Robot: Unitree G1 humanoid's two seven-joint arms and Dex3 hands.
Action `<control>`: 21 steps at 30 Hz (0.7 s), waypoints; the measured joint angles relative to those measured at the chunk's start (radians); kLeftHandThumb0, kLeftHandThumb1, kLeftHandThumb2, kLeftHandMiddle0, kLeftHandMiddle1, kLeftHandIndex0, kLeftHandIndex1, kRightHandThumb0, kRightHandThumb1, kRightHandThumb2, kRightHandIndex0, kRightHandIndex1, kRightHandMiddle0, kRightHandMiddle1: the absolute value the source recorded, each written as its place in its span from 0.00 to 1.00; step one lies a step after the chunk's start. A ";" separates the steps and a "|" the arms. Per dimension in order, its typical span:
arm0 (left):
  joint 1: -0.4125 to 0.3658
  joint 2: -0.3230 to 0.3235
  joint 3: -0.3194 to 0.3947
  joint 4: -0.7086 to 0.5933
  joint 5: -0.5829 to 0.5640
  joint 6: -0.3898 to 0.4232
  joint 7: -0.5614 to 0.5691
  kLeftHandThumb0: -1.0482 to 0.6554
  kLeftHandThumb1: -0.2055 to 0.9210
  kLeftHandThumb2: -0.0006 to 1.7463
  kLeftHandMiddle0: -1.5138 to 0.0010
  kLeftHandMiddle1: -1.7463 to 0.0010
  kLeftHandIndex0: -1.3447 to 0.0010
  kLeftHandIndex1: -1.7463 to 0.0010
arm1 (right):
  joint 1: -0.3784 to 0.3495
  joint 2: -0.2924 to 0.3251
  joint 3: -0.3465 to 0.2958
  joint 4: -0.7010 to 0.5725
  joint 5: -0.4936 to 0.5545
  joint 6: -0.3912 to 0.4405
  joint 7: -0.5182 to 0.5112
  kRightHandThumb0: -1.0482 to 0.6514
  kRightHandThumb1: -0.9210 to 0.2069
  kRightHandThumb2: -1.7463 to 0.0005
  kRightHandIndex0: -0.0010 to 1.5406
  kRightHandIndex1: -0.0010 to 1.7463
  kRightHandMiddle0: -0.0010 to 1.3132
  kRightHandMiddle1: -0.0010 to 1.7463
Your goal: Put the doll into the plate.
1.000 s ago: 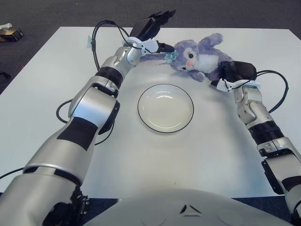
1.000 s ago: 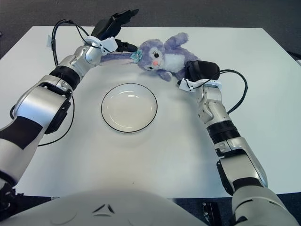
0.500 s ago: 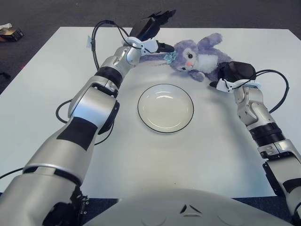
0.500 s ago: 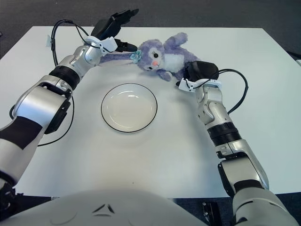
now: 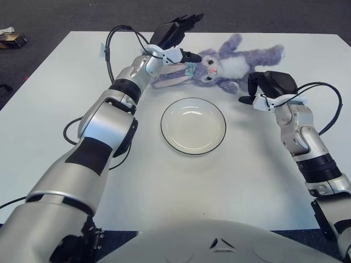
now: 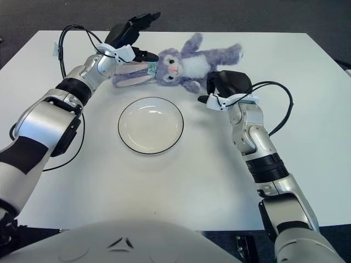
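A fuzzy purple doll [image 5: 222, 64] with floppy ears is lying on the smooth white counter [image 5: 55, 109] at 12 o'clock of the round, dark-rimmed plate [image 5: 193, 125]. The left hand [image 5: 174, 39] is spreading its fingers beside the doll's head. The right hand [image 5: 270, 87] is closed beside the doll's lower body.

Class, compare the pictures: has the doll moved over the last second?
Yes. The doll has swung round and shifted left against the plate: its ears now trail down-left beside the left hand, its legs point right above the right hand.
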 measured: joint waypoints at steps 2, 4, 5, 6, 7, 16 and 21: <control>0.000 0.000 -0.002 0.000 0.002 -0.001 -0.001 0.18 1.00 0.04 0.78 1.00 0.68 0.99 | 0.003 0.000 -0.002 -0.002 0.000 0.000 0.001 0.51 0.20 0.69 0.65 1.00 0.66 1.00; 0.000 0.000 -0.004 0.000 0.003 -0.003 -0.001 0.18 1.00 0.04 0.78 1.00 0.68 0.99 | 0.010 0.000 -0.007 -0.010 0.001 -0.002 0.003 0.51 0.19 0.69 0.65 1.00 0.66 1.00; 0.000 0.000 -0.005 0.000 0.004 -0.005 -0.001 0.18 1.00 0.04 0.78 1.00 0.68 0.99 | 0.019 -0.001 -0.011 -0.020 0.003 -0.005 0.005 0.51 0.19 0.69 0.65 1.00 0.66 1.00; 0.000 0.002 -0.008 0.000 0.006 -0.006 -0.002 0.17 1.00 0.04 0.78 1.00 0.68 0.99 | 0.028 -0.003 -0.014 -0.035 0.006 -0.012 0.009 0.51 0.18 0.68 0.65 1.00 0.66 1.00; 0.000 0.003 -0.010 0.000 0.007 -0.007 -0.002 0.17 1.00 0.04 0.78 1.00 0.68 0.99 | 0.034 -0.004 -0.015 -0.043 0.009 -0.019 0.011 0.51 0.18 0.68 0.65 1.00 0.66 1.00; 0.000 0.005 -0.014 0.000 0.010 -0.012 -0.003 0.17 1.00 0.04 0.78 1.00 0.68 0.99 | 0.061 -0.005 -0.029 -0.076 0.033 -0.066 0.018 0.51 0.17 0.68 0.65 1.00 0.65 1.00; 0.000 0.006 -0.014 -0.001 0.011 -0.016 -0.013 0.16 1.00 0.04 0.78 1.00 0.69 1.00 | 0.067 -0.007 -0.044 -0.078 0.043 -0.089 0.018 0.50 0.17 0.68 0.65 1.00 0.65 1.00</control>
